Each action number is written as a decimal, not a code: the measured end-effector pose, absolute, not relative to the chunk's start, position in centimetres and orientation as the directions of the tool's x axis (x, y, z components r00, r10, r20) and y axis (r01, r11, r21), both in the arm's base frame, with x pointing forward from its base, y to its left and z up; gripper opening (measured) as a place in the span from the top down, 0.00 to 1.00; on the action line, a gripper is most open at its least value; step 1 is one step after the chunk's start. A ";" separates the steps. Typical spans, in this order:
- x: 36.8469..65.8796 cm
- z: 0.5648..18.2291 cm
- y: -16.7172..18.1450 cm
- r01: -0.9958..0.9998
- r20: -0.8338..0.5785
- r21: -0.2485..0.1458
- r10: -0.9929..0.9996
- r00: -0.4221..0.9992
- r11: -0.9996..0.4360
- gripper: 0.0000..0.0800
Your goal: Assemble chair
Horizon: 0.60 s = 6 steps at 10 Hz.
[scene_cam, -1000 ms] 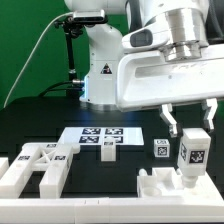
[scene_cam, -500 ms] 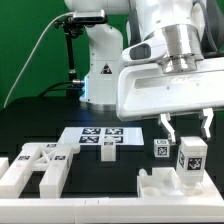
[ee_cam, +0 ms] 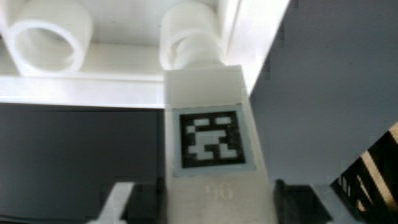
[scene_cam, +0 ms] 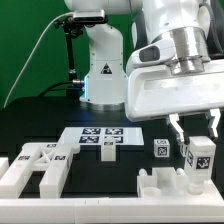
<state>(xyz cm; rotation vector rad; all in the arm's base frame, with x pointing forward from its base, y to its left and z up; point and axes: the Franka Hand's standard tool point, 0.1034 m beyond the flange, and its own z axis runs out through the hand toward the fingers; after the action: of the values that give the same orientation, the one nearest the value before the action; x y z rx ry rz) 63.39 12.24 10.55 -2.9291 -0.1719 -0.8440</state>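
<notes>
The gripper hangs over the bench's near edge towards the corner on the exterior view's right. Its two fingers are drawn in narrow against the upper end of a white post, which they hold upright with its square tag facing the camera. The post's lower end meets a low white chair panel lying by that near corner; whether it is seated there cannot be told. A smaller tagged block stands just beside the post, towards the bench's middle. The marker board lies flat mid-bench, and an X-braced piece lies by the near corner on the exterior view's left. In the wrist view the tagged post runs away from the fingers towards two round white sockets.
</notes>
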 end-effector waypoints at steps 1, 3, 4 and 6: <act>63.6 10.5 12.2 0.133 0.544 -0.052 0.083 0.835 -0.990 0.64; 63.5 9.9 12.1 0.133 0.543 -0.049 0.085 0.835 -0.990 0.64; 63.4 9.5 12.0 0.134 0.539 -0.048 0.087 0.838 -0.990 0.64; 63.2 9.2 12.0 0.137 0.534 -0.046 0.091 0.840 -0.990 0.64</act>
<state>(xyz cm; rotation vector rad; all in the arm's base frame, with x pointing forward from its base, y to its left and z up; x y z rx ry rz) 63.25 12.03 9.17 -2.9342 -0.1819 -0.8458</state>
